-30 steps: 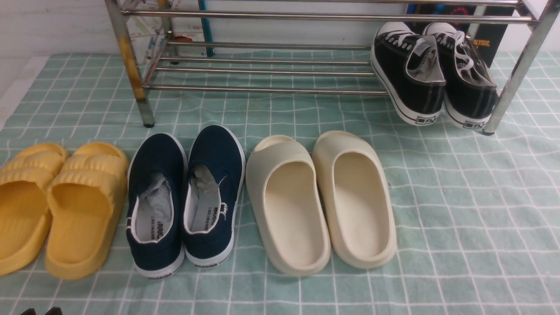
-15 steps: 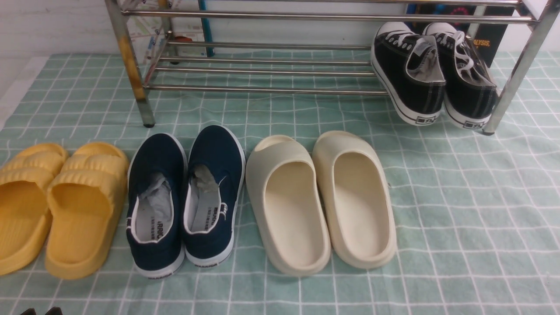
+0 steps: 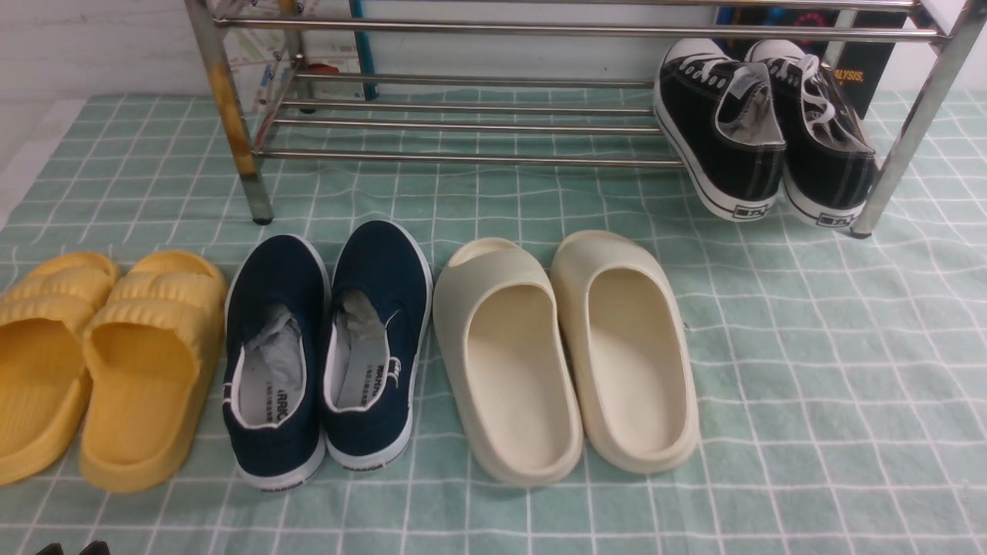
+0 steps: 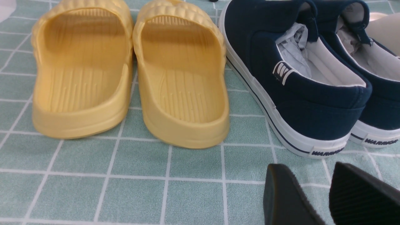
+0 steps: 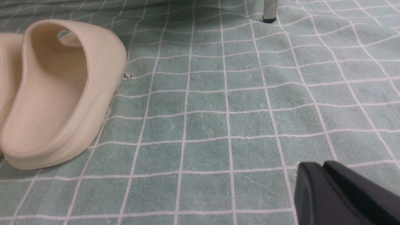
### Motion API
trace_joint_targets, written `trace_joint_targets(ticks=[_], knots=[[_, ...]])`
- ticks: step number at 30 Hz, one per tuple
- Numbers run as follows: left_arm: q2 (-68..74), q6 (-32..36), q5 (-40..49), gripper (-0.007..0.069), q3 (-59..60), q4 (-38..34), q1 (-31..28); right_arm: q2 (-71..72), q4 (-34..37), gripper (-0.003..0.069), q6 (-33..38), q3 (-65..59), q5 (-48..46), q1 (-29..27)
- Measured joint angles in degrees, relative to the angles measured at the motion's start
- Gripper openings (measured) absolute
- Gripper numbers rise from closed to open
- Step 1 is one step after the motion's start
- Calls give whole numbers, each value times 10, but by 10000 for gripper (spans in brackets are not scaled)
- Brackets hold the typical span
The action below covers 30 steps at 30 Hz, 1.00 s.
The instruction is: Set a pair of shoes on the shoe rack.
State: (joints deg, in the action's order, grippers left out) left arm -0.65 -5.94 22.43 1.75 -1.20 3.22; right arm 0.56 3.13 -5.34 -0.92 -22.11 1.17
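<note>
Far right on the shoe rack (image 3: 478,158): pair of shoes (image 3: 763,131) | probably light, soft canvas; grip your heel collars | left gripper (image 4: 328,193) parted, right gripper (image 5: 325,184) closed empty

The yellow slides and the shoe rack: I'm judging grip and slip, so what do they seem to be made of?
The yellow slides look like moulded foam or soft rubber, matte: one seamless piece each, with ribbed footbeds and thick rounded walls. The shoe rack looks like polished steel tubing, probably chrome-plated: mirror-bright thin bars, with a yellow-brown reflection on one leg.
</note>
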Motion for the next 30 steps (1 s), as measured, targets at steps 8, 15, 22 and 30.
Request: trace_joint_targets(ticks=[8,15,22,30], knots=[[0,0,0,238,0,0,0,0,0,81,0,0,0,0],[0,0,0,238,0,0,0,0,0,93,0,0,0,0],[0,0,0,238,0,0,0,0,0,100,0,0,0,0],[0,0,0,238,0,0,0,0,1,113,0,0,0,0]])
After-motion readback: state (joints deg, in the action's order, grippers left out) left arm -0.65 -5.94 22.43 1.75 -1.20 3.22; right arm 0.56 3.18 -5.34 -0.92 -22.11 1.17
